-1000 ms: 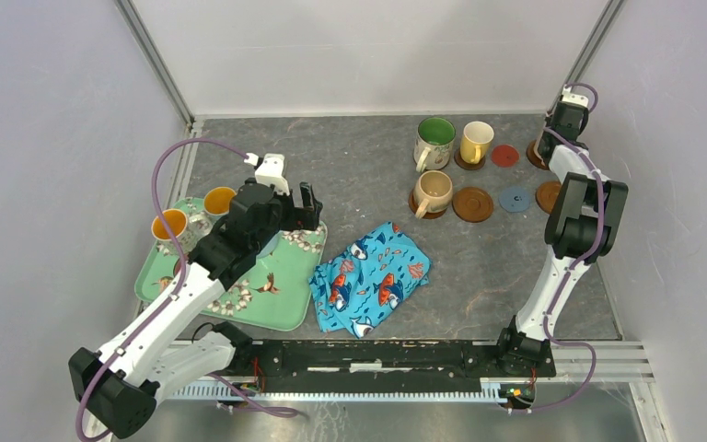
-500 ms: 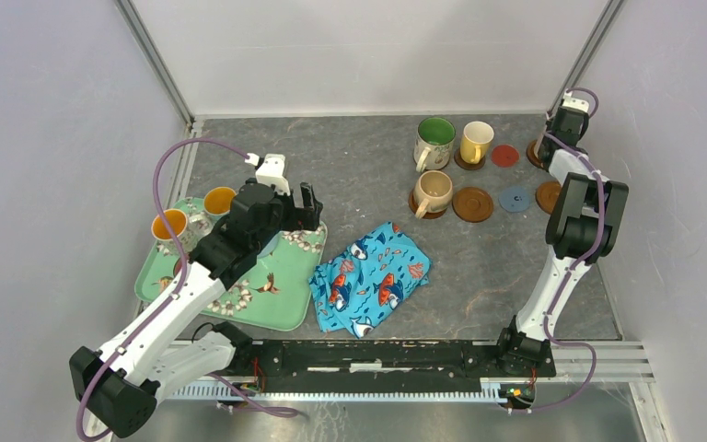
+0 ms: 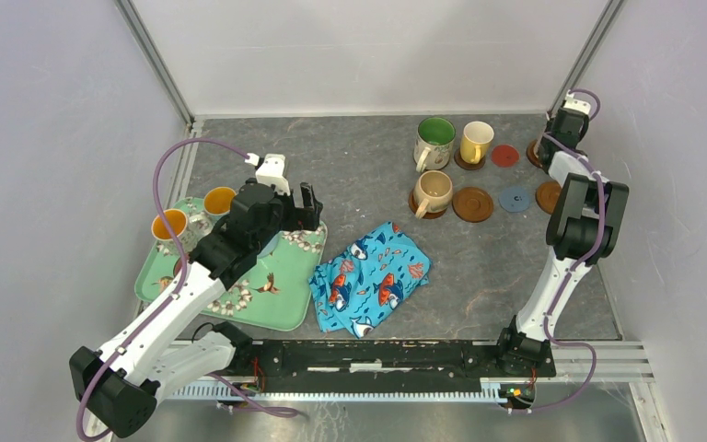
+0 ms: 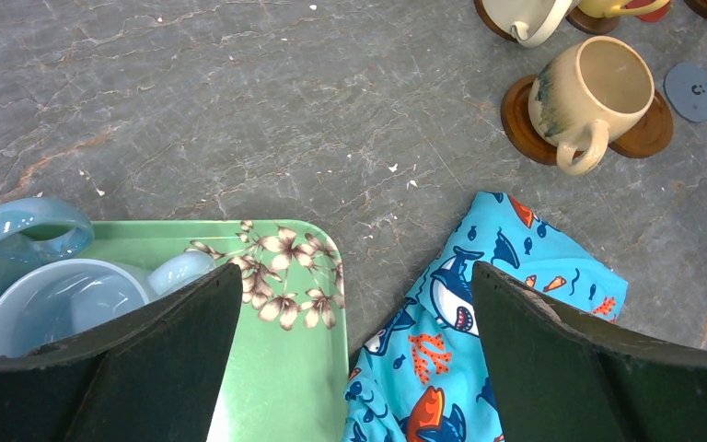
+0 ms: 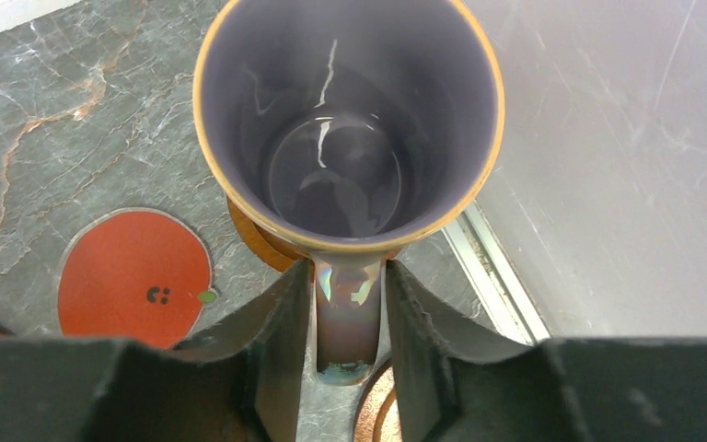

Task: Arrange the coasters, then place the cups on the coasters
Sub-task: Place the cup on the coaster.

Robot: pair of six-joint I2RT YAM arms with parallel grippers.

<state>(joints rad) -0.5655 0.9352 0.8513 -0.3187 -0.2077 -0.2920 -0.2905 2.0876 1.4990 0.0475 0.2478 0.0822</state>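
Note:
A lilac-lined cup (image 5: pixel 350 120) stands upright on a brown coaster (image 5: pixel 253 238) in the back right corner. My right gripper (image 5: pixel 348 276) straddles its handle, open a little, with thin gaps on both sides. A red coaster (image 5: pixel 133 274) lies bare beside it. The green-inside cup (image 3: pixel 434 140), the yellow cup (image 3: pixel 476 140) and the beige cup (image 3: pixel 434 191) each sit on a coaster. Bare brown (image 3: pixel 472 203), blue-grey (image 3: pixel 515 198) and brown (image 3: pixel 549 195) coasters lie nearby. My left gripper (image 4: pixel 354 276) hangs wide open and empty over the tray corner, near a light blue cup (image 4: pixel 55 304).
The green floral tray (image 3: pixel 276 295) at the left holds two orange-lined cups (image 3: pixel 220 200) among others. A crumpled blue fish-print cloth (image 3: pixel 373 276) lies right of the tray. The enclosure wall and its metal rail (image 5: pixel 497 267) run close behind the lilac-lined cup.
The right wrist has barely moved. The left arm has not moved.

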